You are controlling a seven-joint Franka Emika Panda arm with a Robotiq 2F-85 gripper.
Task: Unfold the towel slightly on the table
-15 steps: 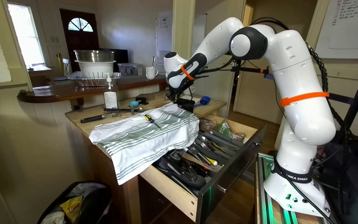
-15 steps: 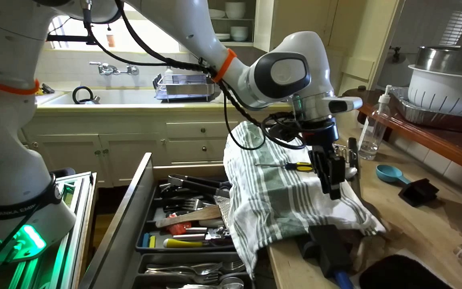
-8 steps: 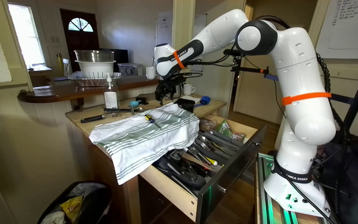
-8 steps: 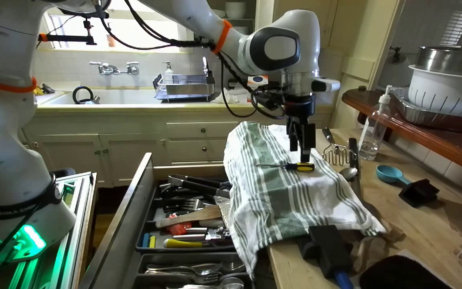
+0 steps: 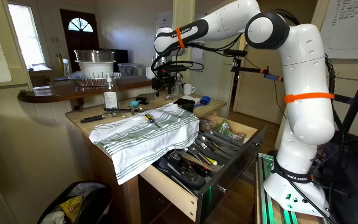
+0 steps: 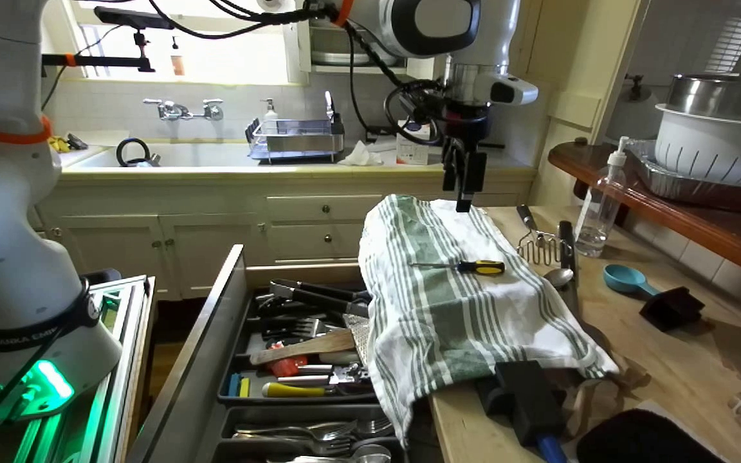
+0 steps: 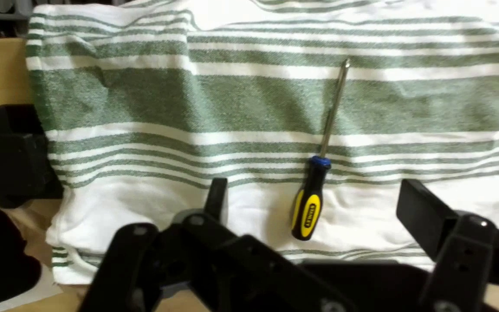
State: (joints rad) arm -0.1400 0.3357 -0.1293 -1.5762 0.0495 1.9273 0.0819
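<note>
The gripper [image 7: 314, 200] is holding its fingers [image 7: 425, 212] apart above the striped dish towel [image 6: 431, 321] lying on the counter [image 6: 686, 366] and drooping over the drawer [image 5: 170, 186]. A Stanley screwdriver [image 7: 321, 161] is resting on the towel.

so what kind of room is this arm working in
Most likely a kitchen, perhaps in a home: there is a sink with a wall-mounted faucet, a dish rack, and an open drawer holding cutlery.

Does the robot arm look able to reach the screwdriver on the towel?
Probably yes: the jaws stand open, and in the wrist view the screwdriver lies uncovered on the towel, nothing visible blocking it.
</note>
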